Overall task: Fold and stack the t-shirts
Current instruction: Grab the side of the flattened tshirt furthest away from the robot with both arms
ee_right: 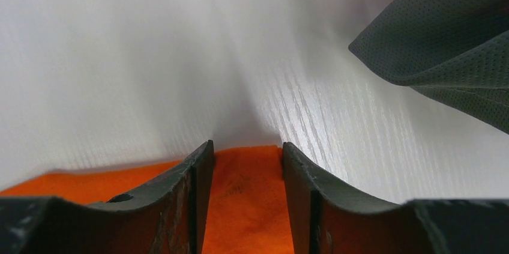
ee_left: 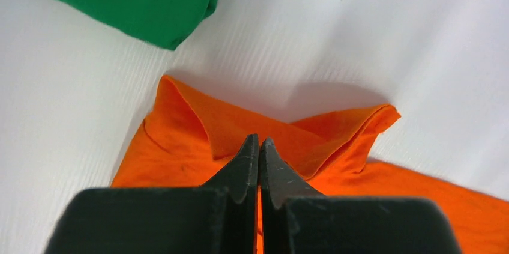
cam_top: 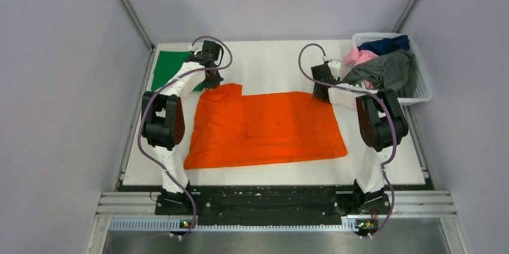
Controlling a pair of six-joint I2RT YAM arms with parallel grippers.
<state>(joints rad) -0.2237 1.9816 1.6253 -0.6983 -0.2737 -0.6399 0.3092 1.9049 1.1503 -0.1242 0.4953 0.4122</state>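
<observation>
Mid tabletop (cam_top: 270, 62) lies the orange shirt (cam_top: 270, 125), spread out, left side rumpled. The left claw (ee_left: 259, 143) is at its far-left corner, fingers pressed together w/ a sliver of orange cloth pinched between. The right claw (ee_right: 247, 149) is partly open, straddling the far-right edge, gripping nothing. The green shirt (cam_top: 171, 69) is far left, partly hidden by the arm. The grey shirt (cam_top: 390, 71), pink shirt (cam_top: 359, 56) and navy shirt (cam_top: 387, 44) are heaped in the basket (cam_top: 423, 89), shapes unclear.

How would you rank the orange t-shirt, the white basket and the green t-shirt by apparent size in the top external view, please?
1. orange t-shirt
2. white basket
3. green t-shirt, partly hidden by the left arm, so its full extent is unsure
</observation>
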